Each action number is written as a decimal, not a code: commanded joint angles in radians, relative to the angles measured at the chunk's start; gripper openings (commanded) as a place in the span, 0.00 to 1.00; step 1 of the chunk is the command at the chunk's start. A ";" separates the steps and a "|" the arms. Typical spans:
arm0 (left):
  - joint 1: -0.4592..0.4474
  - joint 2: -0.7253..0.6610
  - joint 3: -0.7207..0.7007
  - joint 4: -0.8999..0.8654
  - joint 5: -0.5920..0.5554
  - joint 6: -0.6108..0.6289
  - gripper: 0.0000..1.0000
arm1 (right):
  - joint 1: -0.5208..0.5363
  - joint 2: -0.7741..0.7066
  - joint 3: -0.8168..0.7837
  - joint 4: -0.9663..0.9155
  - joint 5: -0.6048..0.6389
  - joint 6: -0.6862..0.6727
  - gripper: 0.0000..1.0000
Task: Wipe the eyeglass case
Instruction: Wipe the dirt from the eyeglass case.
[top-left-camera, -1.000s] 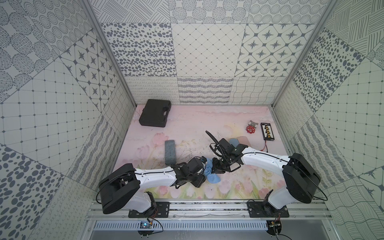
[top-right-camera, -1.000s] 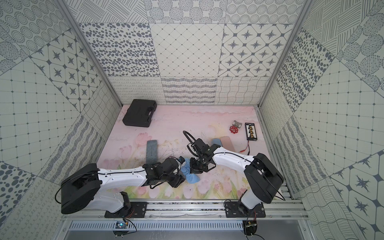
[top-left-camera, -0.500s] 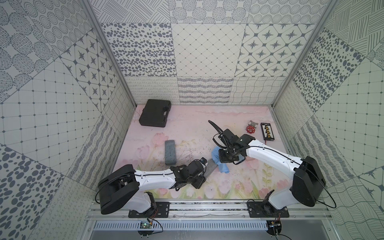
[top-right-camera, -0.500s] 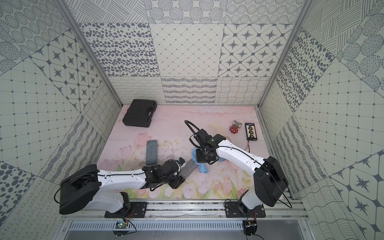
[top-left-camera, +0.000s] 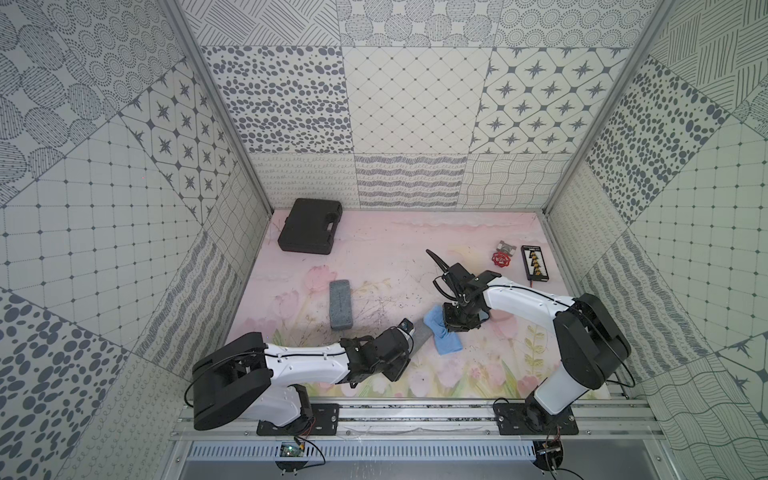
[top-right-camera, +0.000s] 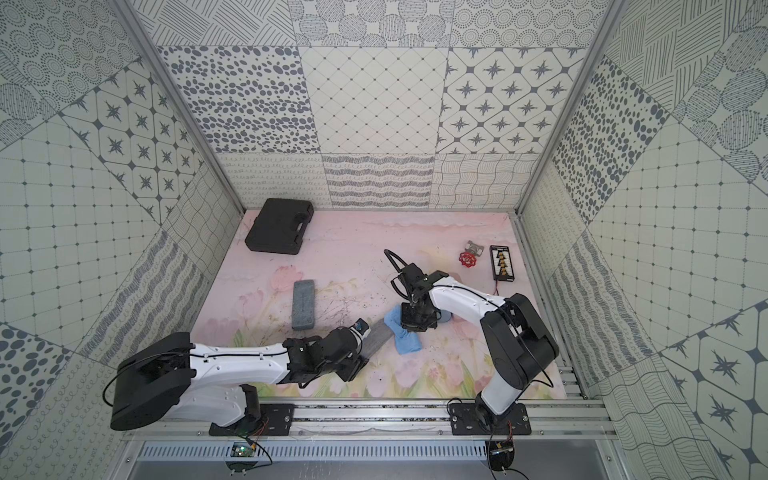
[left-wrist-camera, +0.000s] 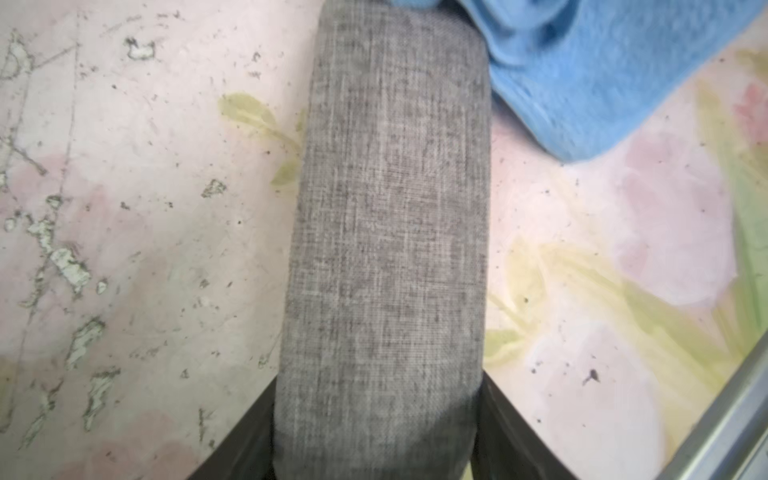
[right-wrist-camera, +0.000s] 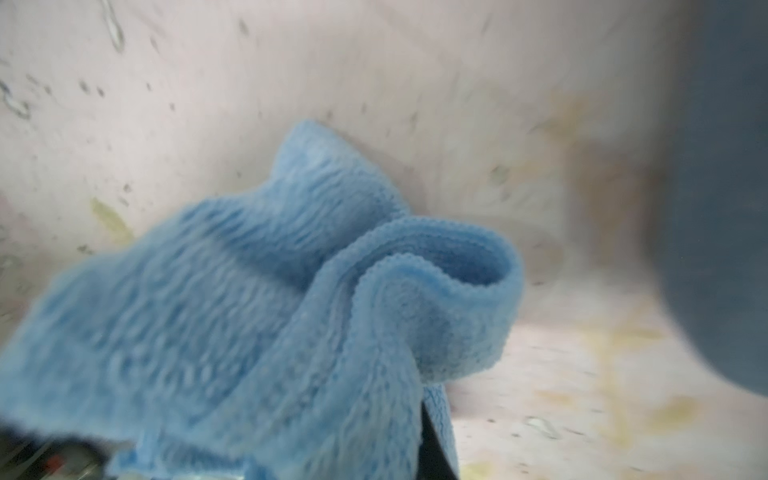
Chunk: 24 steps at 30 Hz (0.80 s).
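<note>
The eyeglass case (left-wrist-camera: 386, 228) is a long grey fabric case, and my left gripper (left-wrist-camera: 378, 449) is shut on its near end, with a dark finger (left-wrist-camera: 498, 428) on each side. In both top views the eyeglass case (top-left-camera: 419, 336) (top-right-camera: 376, 334) slants from the left gripper (top-left-camera: 409, 347) up to a blue cloth (top-left-camera: 446, 347) (top-right-camera: 405, 343). My right gripper (top-left-camera: 453, 328) (right-wrist-camera: 374, 457) is shut on that blue cloth (right-wrist-camera: 291, 311). The blue cloth (left-wrist-camera: 602, 70) covers the case's far end and hangs off beside it.
A grey speckled block (top-left-camera: 340, 304) lies behind the left arm. A black carrying case (top-left-camera: 311, 232) sits at the back left. A red valve wheel (top-left-camera: 500, 258) and a black board (top-left-camera: 535, 262) are at the back right. A blue-grey round object (top-right-camera: 444, 318) shows beside the right wrist.
The right gripper has drawn the blue cloth along the case, away from the left gripper toward its far end, baring the grey fabric. The left gripper keeps its hold and has barely moved.
</note>
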 joint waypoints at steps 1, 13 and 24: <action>-0.029 -0.010 0.009 0.020 -0.105 -0.014 0.18 | 0.084 -0.055 0.128 -0.140 0.196 -0.092 0.00; -0.144 -0.002 0.035 -0.004 -0.306 -0.012 0.18 | 0.045 -0.026 -0.179 0.420 -0.549 0.258 0.00; -0.194 0.059 0.065 -0.022 -0.381 0.000 0.17 | 0.034 -0.027 0.212 -0.195 0.205 -0.162 0.00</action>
